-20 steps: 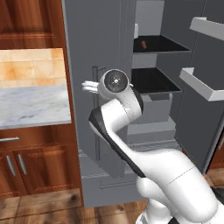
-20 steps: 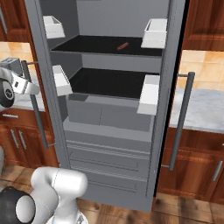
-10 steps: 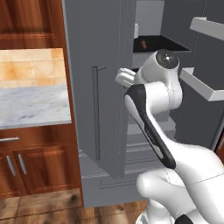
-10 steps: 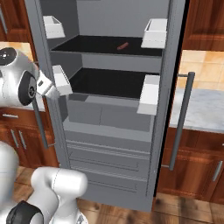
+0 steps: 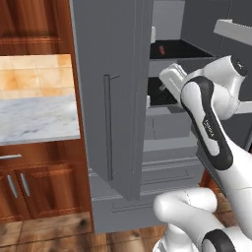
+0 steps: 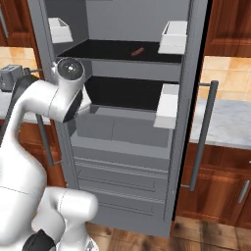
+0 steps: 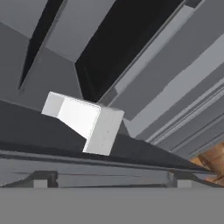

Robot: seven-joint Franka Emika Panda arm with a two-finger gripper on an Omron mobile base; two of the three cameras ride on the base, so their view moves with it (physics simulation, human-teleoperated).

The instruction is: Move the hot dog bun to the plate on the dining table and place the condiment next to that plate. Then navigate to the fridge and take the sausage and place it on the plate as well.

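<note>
The fridge (image 6: 127, 147) stands open in front of me, both of its grey doors swung out. On its top black shelf lies the thin reddish-brown sausage (image 6: 138, 51), which the left base view has as a small red shape (image 5: 161, 49) deep inside. My gripper (image 6: 84, 104) hangs in front of the middle shelf, below and left of the sausage and well apart from it. In the hand view its fingertips (image 7: 41, 179) stand wide apart, so the gripper (image 7: 109, 180) is open and holds nothing. The hot dog bun, plate, condiment and dining table are out of view.
White door bins (image 6: 166, 105) jut from the door insides; one (image 7: 83, 122) is close before the hand. The left door's bar handle (image 5: 108, 128) and right door's handle (image 6: 203, 137) stick out. Marble counters (image 5: 34, 118) with wood cabinets flank the fridge.
The arm has swung from beside the left door's handle to the right, in front of the open fridge compartment. The fridge and the sausage have not moved.
</note>
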